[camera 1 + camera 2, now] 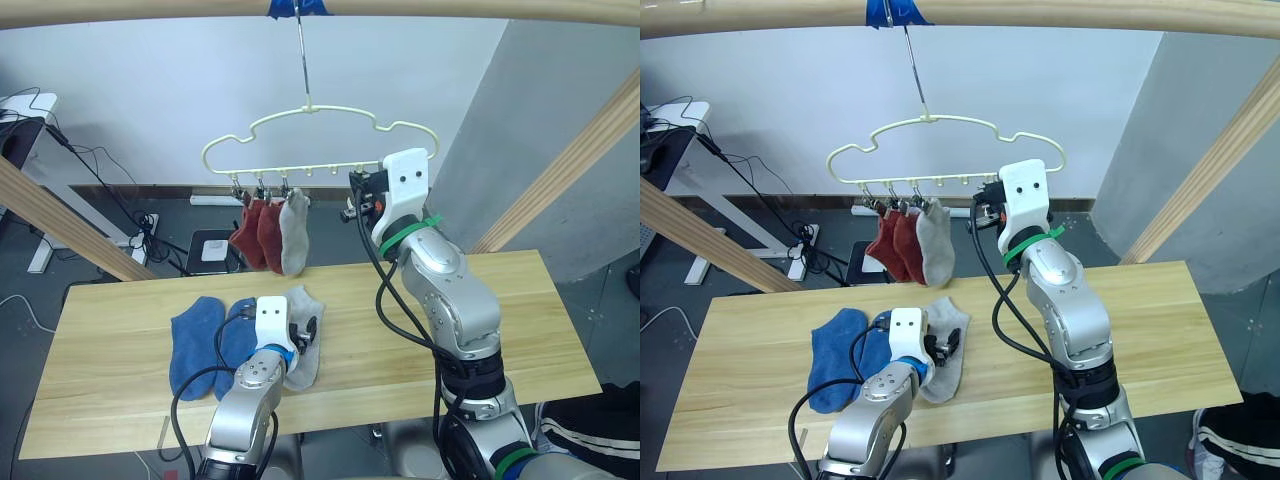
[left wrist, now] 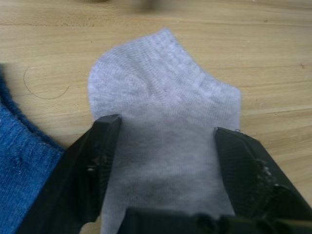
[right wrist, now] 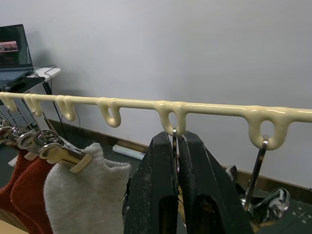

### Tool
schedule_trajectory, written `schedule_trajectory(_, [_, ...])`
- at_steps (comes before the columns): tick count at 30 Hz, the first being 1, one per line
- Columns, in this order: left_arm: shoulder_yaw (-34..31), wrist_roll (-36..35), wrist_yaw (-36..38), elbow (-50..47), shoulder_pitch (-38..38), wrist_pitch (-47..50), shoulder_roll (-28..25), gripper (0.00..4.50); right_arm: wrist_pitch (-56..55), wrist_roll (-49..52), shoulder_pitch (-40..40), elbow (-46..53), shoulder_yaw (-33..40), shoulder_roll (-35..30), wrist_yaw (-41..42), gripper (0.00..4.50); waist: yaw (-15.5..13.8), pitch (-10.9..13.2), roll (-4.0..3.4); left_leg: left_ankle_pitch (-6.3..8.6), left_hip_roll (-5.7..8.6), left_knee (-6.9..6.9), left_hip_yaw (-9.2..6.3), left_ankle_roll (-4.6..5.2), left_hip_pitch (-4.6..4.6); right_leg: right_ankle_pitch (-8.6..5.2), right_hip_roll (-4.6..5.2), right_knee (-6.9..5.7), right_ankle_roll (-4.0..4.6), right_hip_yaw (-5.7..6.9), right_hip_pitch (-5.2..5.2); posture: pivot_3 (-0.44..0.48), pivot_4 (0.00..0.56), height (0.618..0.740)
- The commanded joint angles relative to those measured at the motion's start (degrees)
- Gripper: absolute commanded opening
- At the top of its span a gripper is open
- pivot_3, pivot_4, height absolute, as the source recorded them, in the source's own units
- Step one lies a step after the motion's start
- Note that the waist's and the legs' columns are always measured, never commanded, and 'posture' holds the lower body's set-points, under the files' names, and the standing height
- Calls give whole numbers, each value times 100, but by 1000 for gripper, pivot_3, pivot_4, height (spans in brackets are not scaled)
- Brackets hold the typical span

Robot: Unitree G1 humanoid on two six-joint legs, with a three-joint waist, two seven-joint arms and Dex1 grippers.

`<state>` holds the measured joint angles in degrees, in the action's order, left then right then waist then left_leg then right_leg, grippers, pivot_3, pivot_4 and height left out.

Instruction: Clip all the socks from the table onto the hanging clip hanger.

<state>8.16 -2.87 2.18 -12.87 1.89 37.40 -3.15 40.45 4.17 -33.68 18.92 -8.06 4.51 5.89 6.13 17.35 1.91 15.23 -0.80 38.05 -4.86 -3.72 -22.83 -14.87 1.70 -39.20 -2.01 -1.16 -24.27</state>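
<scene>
No legible text, labels, brand marks, numbers or signs in any view. Laptop screen point(image 3: 13, 46) beyond hanger: lit content too small to read. Socks, counter, clip hanger, robot arm housings: no readable markings.

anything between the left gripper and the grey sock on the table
Nothing visible. The left gripper is open right over the grey sock on the table, one finger to each side of it. The blue socks lie beside it, not in the way.
</scene>
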Motion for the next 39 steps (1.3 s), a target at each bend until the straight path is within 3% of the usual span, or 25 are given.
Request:
schedule_trajectory(1, [-4, 54, 28, 16, 62, 132, -42, 2605, -35, 106, -5, 327, 3, 61, -15, 0, 2, 0, 0, 0, 0, 0, 0, 0, 0, 0, 0, 0, 0, 0, 0, -202, 273, 740])
schedule_trajectory(12, [85, 31, 228, 11, 61, -9, -188, 1336, -35, 107, -6, 318, 12, 77, -10, 0, 4, 0, 0, 0, 0, -2, 1, 0, 0, 0, 0, 6, 0, -1, 1, -202, 273, 740])
schedule_trajectory(18, [238, 147, 615, -120, 41, -506, -574, 21, -36, 108, 1, 323, 11, 81, -15, 0, 8, 0, -1, 0, 0, -6, 0, 0, -1, 0, 0, 9, 0, 0, 0, -195, 275, 740])
schedule_trajectory(22, [395, 376, 842, -200, 79, -1288, -926, 21, -50, 123, -11, 315, 13, 73, -25, 0, 13, 1, -1, 0, -1, -8, 0, 0, -1, 0, 0, 11, 0, -1, 0, -195, 275, 740])
schedule_trajectory(27, [623, 743, 1393, 26, -396, -3645, -1513, 21, -27, 137, -52, 352, 47, 70, -50, 0, -7, 3, -4, 0, -2, -10, -3, 0, -3, 0, 3, 13, 0, 1, -2, -197, 276, 740])
schedule_trajectory(34, [406, 361, 1578, 869, -1195, -4671, -1039, 21, 37, 214, -135, 412, 86, 82, -99, 0, 25, 3, -4, 0, 5, -9, 8, 1, -7, 5, 13, 21, -8, -2, -2, -201, 275, 740])
schedule_trajectory(39, [459, 266, 1768, 1239, -1374, -4803, -834, 21, 60, 244, -156, 424, 78, 79, -125, 0, 43, 3, -4, 0, 4, -11, 7, 1, -7, 5, 9, 19, -8, -1, -4, -209, 274, 740])
